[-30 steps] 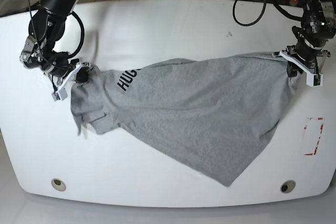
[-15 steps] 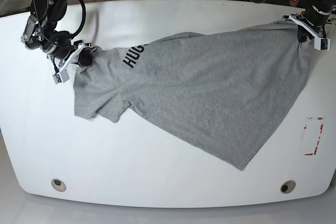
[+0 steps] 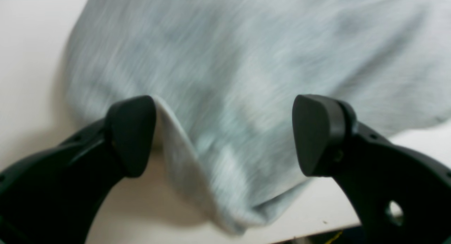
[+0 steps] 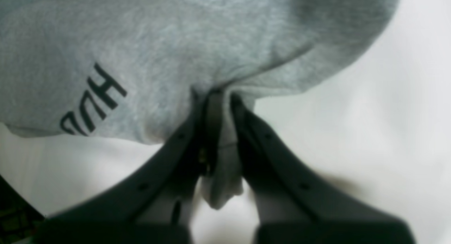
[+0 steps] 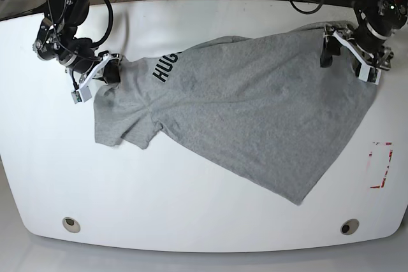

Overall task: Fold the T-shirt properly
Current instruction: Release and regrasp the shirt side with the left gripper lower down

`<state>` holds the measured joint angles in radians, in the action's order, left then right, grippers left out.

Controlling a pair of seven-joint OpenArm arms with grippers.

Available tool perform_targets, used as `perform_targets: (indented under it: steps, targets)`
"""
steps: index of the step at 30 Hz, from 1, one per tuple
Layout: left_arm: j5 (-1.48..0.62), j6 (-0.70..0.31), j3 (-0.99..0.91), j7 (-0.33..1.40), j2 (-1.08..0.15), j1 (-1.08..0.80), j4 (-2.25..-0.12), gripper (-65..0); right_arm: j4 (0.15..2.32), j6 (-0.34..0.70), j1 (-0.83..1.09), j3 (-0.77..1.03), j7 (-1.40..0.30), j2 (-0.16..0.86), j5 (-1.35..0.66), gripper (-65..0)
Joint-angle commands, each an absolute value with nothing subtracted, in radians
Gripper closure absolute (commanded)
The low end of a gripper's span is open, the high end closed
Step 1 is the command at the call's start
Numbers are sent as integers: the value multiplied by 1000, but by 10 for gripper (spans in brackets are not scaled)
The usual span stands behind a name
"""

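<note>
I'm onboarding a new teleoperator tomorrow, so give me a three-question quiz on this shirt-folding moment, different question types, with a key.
1. True or false: the right gripper has its jaws shut on the heather-grey cotton T-shirt.
2. Multiple choice: the left gripper is A) shut on a sleeve, B) open with grey cloth between its jaws, C) out of view.
3. Fill in: in the base view, the black letters showing on the shirt read ____.

Key: 1 true; 2 B; 3 HUG.
</note>
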<state>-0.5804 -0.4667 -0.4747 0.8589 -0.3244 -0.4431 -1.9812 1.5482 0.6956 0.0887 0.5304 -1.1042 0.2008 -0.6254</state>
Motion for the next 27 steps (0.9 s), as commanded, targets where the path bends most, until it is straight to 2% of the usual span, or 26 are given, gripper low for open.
perform_targets:
  steps: [1,7,12,17,22,27]
  targets:
    - [-613,-507,-518,915,-364,-369,-1997,-538,1563,698,59,535,-1087,208,-644,0]
    - [-573,-512,-515,1118,-361,-87,-1954,-528,1566,698,48,539,-1086,197,-642,0]
    - [-427,-512,-466,1132,-332,117,-1801,-528,1564,698,42,541,-1086,171,-642,0]
    - [-239,-536,-386,1013,-329,288,-1529,-528,1567,698,42,541,-1084,170,-644,0]
    - [-150,-625,-367,842,-352,386,-1260,-528,1566,698,47,541,-1084,168,-644,0]
    - [-104,-633,-367,723,-360,484,-1044,-528,1566,698,48,541,-1084,168,-644,0]
